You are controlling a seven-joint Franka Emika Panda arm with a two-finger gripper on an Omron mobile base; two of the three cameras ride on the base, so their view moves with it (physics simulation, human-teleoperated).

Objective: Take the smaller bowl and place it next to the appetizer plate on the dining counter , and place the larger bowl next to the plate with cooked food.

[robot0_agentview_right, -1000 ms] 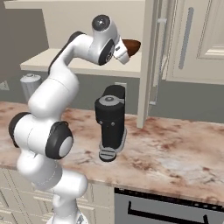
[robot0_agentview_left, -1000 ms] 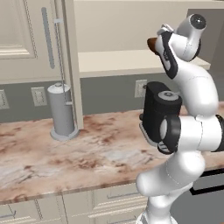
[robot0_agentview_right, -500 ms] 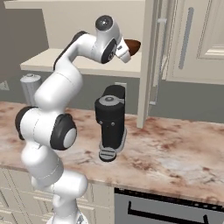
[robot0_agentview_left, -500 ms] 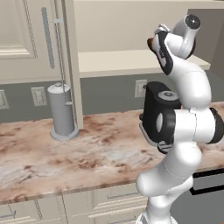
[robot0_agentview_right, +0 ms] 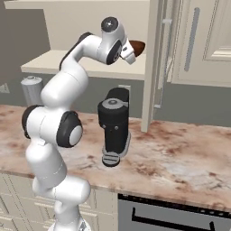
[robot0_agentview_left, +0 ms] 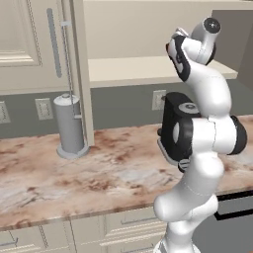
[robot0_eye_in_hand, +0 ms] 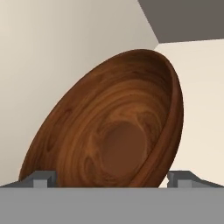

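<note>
Fingers (robot0_eye_in_hand: 113, 179) spread wide, one tip each side of the smaller bowl (robot0_eye_in_hand: 114, 131); bowl sits between them on the shelf (robot0_agentview_right: 63, 63), ungripped, likely pre-grasp alignment.

A marbled brown-and-cream wall counter (robot0_agentview_left: 74, 173) runs below cream cabinet doors (robot0_agentview_right: 212, 40) with long handles, and a grey backsplash (robot0_agentview_left: 118, 106) behind it carries pale outlets (robot0_agentview_left: 43, 108). A steel paper-towel holder (robot0_agentview_left: 69, 126) stands on the stone beside a cabinet upright, and a black coffee machine (robot0_agentview_right: 114, 126) sits farther along. Above is an open cream shelf (robot0_agentview_left: 133, 69); below, cream drawers (robot0_agentview_left: 104, 232) and a dark oven front (robot0_agentview_right: 171, 216).
</note>
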